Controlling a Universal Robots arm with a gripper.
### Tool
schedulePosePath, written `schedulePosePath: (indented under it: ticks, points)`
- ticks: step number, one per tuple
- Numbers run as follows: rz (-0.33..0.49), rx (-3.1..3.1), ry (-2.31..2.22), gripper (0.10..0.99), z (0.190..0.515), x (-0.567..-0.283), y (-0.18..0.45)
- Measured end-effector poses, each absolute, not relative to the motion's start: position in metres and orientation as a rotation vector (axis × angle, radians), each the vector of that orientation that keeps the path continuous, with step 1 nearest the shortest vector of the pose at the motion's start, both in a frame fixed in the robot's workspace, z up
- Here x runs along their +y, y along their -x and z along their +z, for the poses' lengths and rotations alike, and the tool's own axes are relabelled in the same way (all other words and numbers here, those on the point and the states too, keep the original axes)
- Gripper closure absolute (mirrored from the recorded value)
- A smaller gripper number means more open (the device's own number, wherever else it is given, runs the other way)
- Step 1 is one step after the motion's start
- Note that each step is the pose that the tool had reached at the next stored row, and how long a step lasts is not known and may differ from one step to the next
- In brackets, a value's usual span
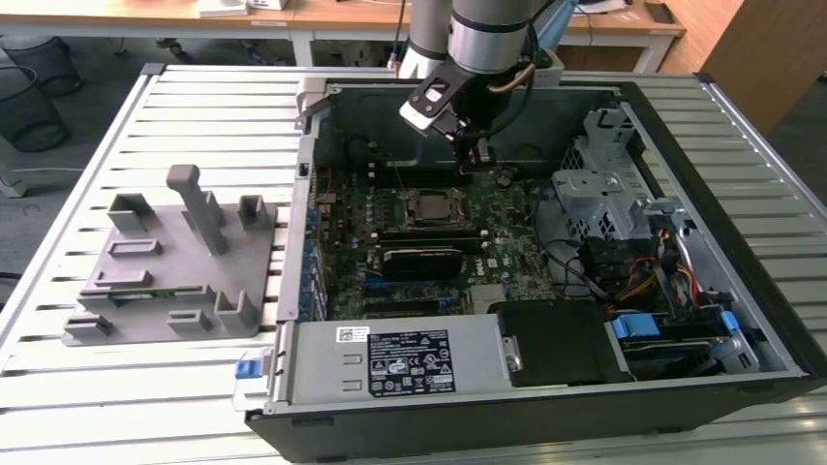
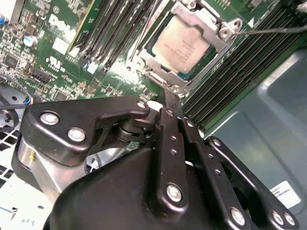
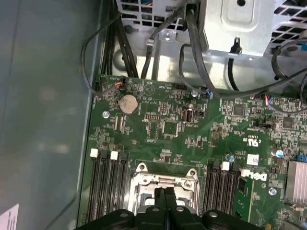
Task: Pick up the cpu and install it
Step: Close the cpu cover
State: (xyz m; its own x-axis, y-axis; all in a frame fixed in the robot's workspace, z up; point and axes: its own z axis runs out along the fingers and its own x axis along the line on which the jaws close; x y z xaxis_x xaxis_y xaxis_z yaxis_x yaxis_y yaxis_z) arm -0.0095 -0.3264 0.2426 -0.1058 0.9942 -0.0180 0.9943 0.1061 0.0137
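Nearest in the exterior view, the power supply point(image 1: 387, 360) sits at the near edge of the open case point(image 1: 517, 431), with the grey holder point(image 1: 181, 262) outside it on the exterior view's left. Farther in, on the motherboard point(image 1: 510, 223), the cpu point(image 2: 184, 42) lies flat in its socket, silvery top up. Just beyond the socket the gripper point(image 1: 479, 160) hovers over the board, its fingers point(image 3: 159, 200) pressed together on nothing.

The exterior view looks down from high and well back, onto the whole open computer case point(image 1: 517, 431) and my arm point(image 1: 485, 39). Both wrist views sit close over the motherboard point(image 3: 158, 96) past my pincer point(image 3: 164, 194) — the first wrist view nearly straight down, the second wrist view slanted — sharing the socket frame point(image 2: 225, 31) and memory slots point(image 3: 108, 191).
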Motion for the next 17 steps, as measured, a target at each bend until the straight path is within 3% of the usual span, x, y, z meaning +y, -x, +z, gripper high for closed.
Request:
schedulePosePath:
  ticks: [17]
  points:
    - [-0.003,2.319,-2.085,0.980,0.233,-0.327,0.033]
